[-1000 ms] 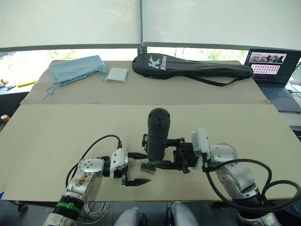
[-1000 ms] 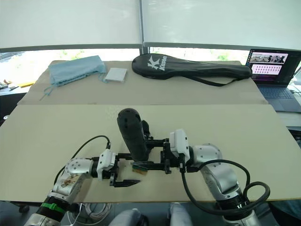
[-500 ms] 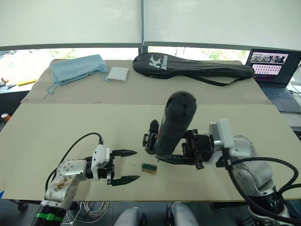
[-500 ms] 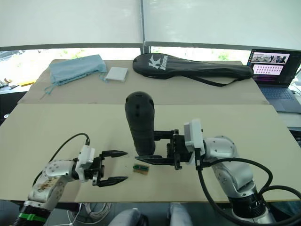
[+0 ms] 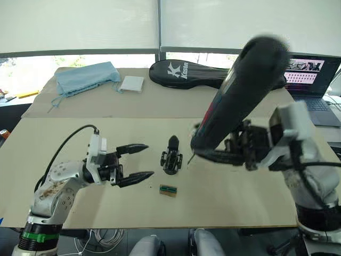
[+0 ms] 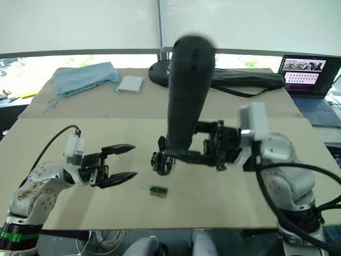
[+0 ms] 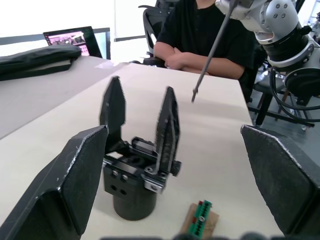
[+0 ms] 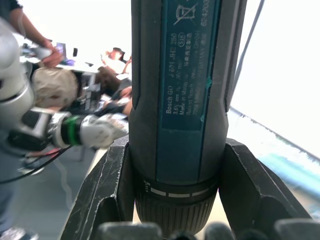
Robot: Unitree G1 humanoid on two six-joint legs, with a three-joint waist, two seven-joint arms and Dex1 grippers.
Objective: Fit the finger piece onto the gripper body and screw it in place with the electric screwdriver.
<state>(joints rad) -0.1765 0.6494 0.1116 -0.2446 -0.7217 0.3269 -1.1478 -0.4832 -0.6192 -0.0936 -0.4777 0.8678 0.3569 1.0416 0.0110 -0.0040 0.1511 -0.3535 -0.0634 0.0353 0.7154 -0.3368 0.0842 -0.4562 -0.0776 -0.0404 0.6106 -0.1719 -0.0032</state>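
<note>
the electric screwdriver (image 5: 234,101) has lifted, gripped in the right tool (image 5: 224,154); left tool (image 5: 136,162) gapes empty.

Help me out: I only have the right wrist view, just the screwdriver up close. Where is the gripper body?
Observer: The gripper body stands upright on the table, between the two arms.
Operator: Is the left gripper holding it?
Observer: No, the left gripper is open beside it, not touching.
Operator: And the bit?
Observer: The electric screwdriver is tilted; its bit tip hangs in the air near the body, not touching.
</note>
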